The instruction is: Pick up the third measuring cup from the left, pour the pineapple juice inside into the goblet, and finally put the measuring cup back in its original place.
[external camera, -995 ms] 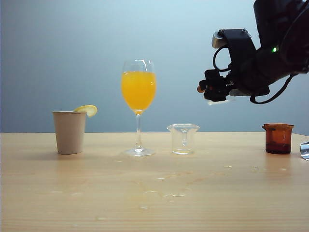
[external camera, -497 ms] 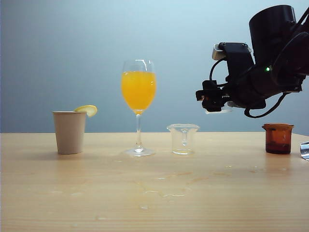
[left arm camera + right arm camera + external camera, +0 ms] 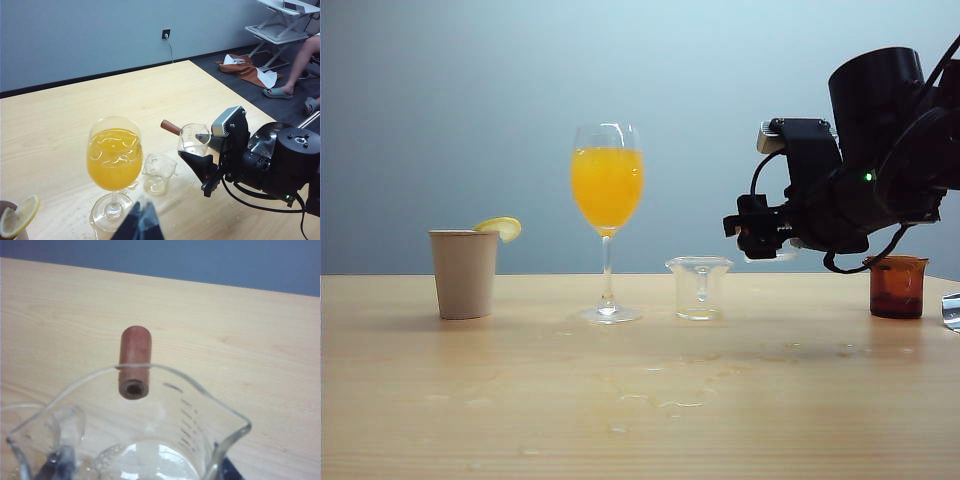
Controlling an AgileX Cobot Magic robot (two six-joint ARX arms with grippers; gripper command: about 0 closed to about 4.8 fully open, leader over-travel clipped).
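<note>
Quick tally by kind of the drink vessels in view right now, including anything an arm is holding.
Measuring cups: 3 (clear one on the table, amber one, empty clear one with a brown handle held in the right gripper)
Goblet with orange liquid: 1
Paper cup with a lemon slice: 1
Total: 5

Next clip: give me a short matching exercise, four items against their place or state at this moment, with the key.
Items:
1. goblet
2. third measuring cup
3. paper cup
4. amber cup

States:
A. lemon slice on its rim
B. emptied, held above the table in the right pincer
C. standing at the far right of the table
D. filled with orange-yellow juice

Pairs: 1-D, 2-B, 3-A, 4-C
</note>
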